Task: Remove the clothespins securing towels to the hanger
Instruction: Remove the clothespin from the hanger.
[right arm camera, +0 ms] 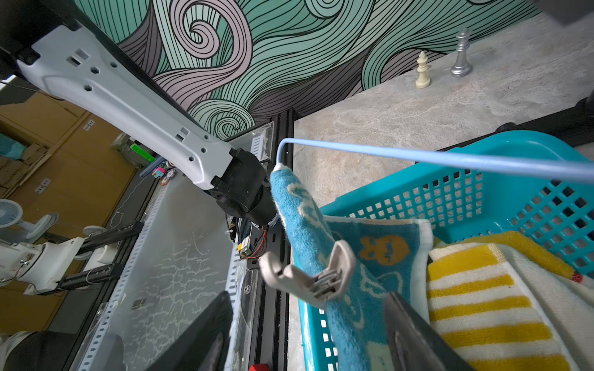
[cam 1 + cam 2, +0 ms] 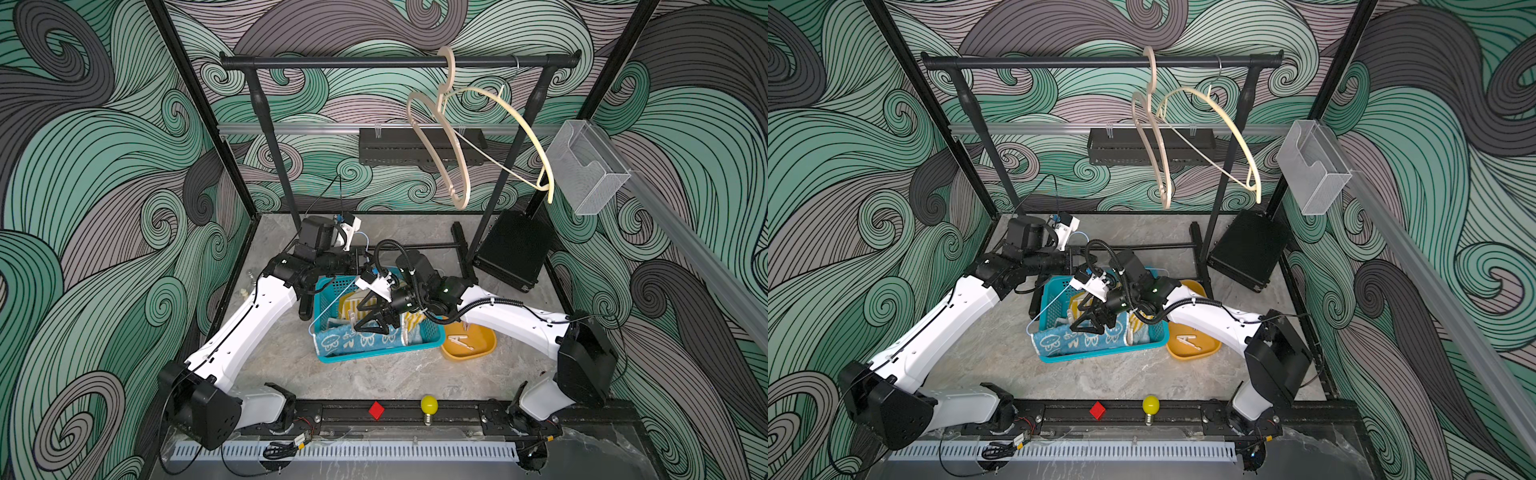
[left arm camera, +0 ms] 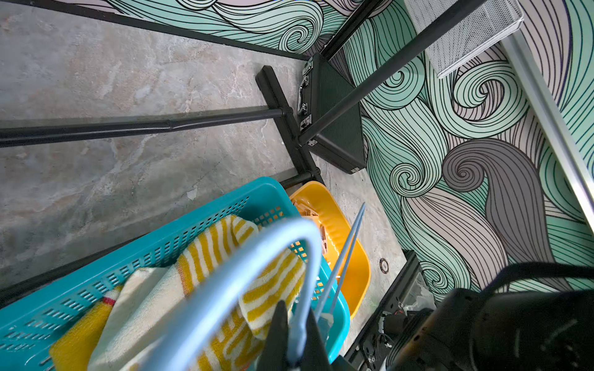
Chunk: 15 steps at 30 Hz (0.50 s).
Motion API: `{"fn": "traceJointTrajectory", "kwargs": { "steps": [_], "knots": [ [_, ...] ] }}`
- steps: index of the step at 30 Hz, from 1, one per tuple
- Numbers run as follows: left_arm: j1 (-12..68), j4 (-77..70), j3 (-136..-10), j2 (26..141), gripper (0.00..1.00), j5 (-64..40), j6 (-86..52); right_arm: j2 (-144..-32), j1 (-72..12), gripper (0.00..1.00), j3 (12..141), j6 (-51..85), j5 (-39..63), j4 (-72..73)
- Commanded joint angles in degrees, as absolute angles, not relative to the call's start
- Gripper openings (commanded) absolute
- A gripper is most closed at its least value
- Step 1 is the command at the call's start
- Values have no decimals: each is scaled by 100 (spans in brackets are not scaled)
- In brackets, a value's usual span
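Right hand [image 1: 308,308], wide open and empty, brackets the light, springy clothespin [image 1: 308,279]; its splayed tails look best to squeeze. Left hand [image 3: 295,319] is clamped on the thin hanger [image 3: 286,229].

We see fuzzy terry cloth in the bunny towel [image 1: 305,218] and striped towel [image 1: 482,305], matt beige plastic in the clothespin [image 1: 308,279], a smooth pale-blue coating on the hanger [image 1: 450,160], glossy perforated plastic in the basket [image 1: 495,189] and a matt, stone-look table [image 1: 418,109].
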State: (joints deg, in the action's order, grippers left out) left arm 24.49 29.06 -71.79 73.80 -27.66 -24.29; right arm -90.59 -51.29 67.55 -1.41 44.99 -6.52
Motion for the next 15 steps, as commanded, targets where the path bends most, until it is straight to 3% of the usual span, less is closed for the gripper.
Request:
{"fn": "traceJointTrajectory", "kwargs": {
  "steps": [1,15],
  "knots": [
    [2584,3017,-7408,7511,0,-2986,-2599,-8795,-5324,74,6745,-283,4277,-31],
    [2586,3325,-7584,7601,0,-3040,-2716,-8716,-5511,74,6557,-368,3947,390]
  ]
}}
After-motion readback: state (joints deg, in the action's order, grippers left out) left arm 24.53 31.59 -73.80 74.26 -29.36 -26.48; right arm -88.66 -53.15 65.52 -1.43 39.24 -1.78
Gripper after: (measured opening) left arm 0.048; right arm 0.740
